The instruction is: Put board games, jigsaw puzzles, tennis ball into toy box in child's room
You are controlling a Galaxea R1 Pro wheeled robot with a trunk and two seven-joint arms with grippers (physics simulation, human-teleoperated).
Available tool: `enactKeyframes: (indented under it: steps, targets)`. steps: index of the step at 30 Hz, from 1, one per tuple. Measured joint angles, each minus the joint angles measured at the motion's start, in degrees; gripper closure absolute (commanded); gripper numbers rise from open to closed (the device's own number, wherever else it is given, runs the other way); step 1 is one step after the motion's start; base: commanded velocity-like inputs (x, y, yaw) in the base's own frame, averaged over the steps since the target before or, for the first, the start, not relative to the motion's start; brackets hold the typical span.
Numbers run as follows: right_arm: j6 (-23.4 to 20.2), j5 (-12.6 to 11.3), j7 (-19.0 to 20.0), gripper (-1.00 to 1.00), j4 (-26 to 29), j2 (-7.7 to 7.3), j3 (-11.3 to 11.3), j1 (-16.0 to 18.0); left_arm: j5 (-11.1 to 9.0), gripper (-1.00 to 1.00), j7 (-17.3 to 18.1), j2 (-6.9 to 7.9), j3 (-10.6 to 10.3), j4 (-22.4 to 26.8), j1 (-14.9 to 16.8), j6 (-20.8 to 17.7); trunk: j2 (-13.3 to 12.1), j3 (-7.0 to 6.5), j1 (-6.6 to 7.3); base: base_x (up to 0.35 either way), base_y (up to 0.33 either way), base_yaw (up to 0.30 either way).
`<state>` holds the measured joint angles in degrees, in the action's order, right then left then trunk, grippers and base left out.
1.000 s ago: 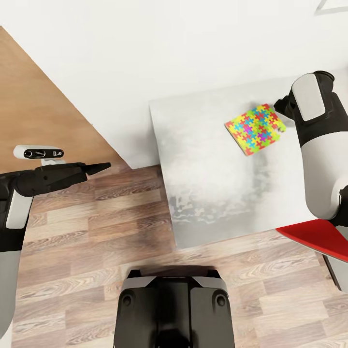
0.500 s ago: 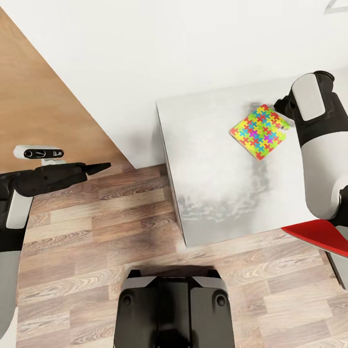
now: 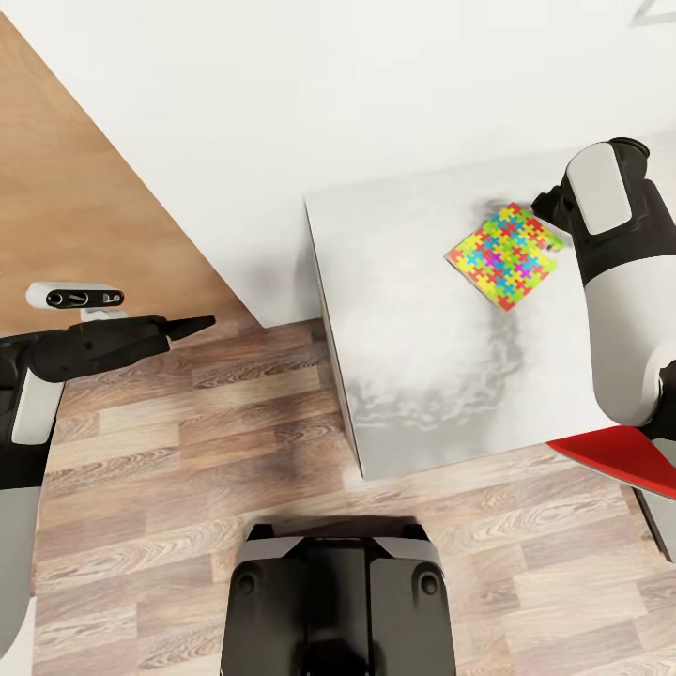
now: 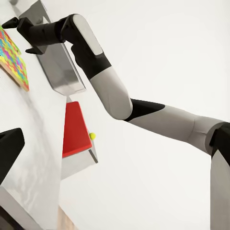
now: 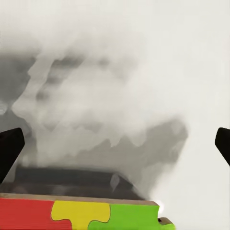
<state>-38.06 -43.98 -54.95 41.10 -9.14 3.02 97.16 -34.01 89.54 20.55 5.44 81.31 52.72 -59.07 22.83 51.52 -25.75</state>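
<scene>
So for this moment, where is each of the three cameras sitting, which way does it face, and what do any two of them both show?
Head view: on the robot's head, facing down over the table corner and wood floor; both arms and the base show; the left gripper hangs over the floor.
Left wrist view: near the left gripper, facing across the table at the right arm and a tennis ball.
Right wrist view: near the right gripper, close over the tabletop; dark fingertips spread wide.
Shared: all three show the jigsaw puzzle.
</scene>
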Motion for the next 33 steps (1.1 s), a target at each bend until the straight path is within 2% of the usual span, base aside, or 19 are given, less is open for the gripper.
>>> enactKeyframes:
  steps: [14, 33]
  targets:
    - [-0.08, -0.98, -0.01, -1.00, 0.00, 0.00, -0.01, 0.00, 0.00, -1.00, 0.00, -0.03, -0.03, -0.02, -0.01, 0.00, 0.00, 0.00, -0.01, -0.020, 0.049, 0.000]
    - [-0.13, -1.07, 0.01, -1.00, 0.00, 0.07, -0.04, 0.00, 0.00, -1.00, 0.00, -0.01, -0.01, -0.01, -0.01, 0.00, 0.00, 0.00, -0.01, -0.057, 0.032, 0.000]
